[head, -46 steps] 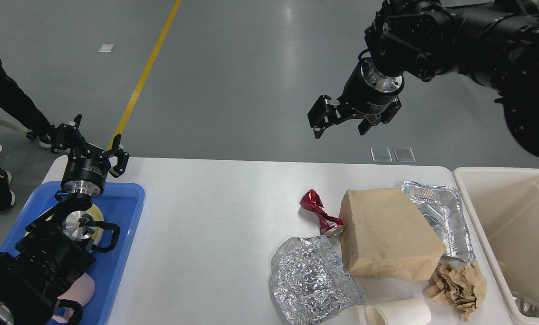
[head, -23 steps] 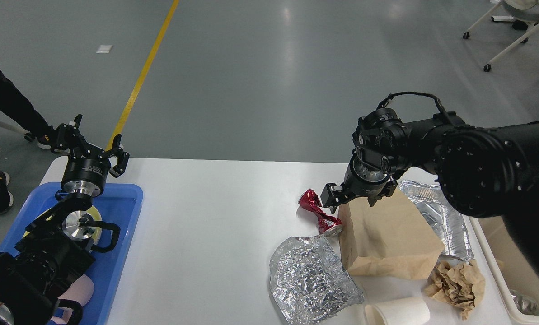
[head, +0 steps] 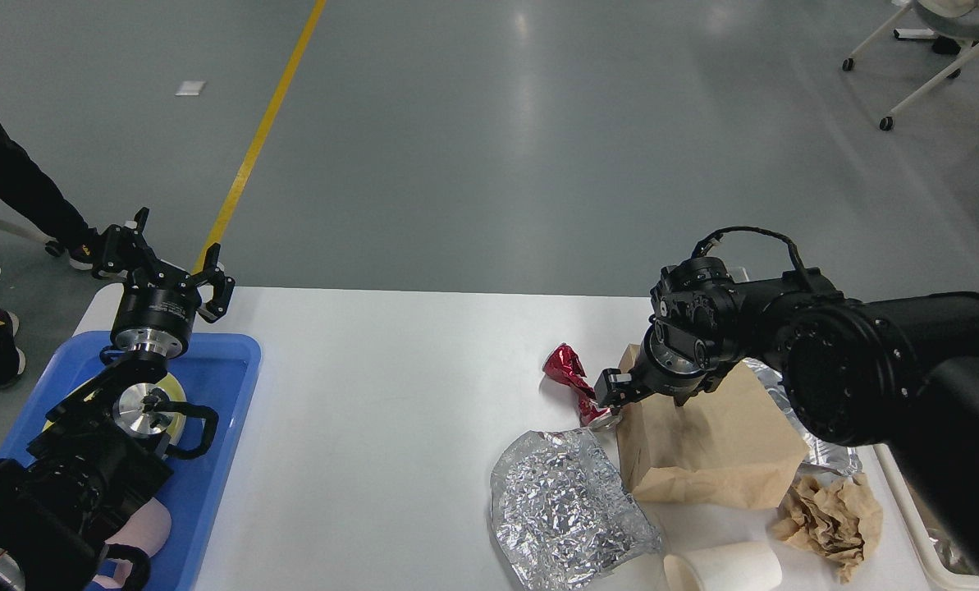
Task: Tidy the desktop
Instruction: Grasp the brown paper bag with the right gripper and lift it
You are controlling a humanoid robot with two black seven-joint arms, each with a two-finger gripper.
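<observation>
The white desktop [head: 391,394] holds litter on its right half: a crushed red can [head: 569,373], a brown paper bag [head: 706,439], a crumpled foil sheet [head: 567,509], a foil tray [head: 817,443] mostly behind my arm, a crumpled brown paper [head: 830,513] and a white paper cup [head: 723,568] on its side. My right gripper [head: 647,396] is low over the bag's top left corner, one finger beside the can; its jaws stand apart around the bag's top edge. My left gripper [head: 161,267] is open and empty above the far edge of the blue tray [head: 222,386].
The blue tray holds a yellow-white round item [head: 179,392] and a pink thing [head: 148,525], partly under my left arm. A cream bin's corner [head: 944,558] shows at the right edge. A person's legs [head: 5,197] stand at far left. An office chair [head: 940,49] is beyond.
My right arm has dropped from high above the far edge down to the paper bag's top left corner. The left arm has not moved.
</observation>
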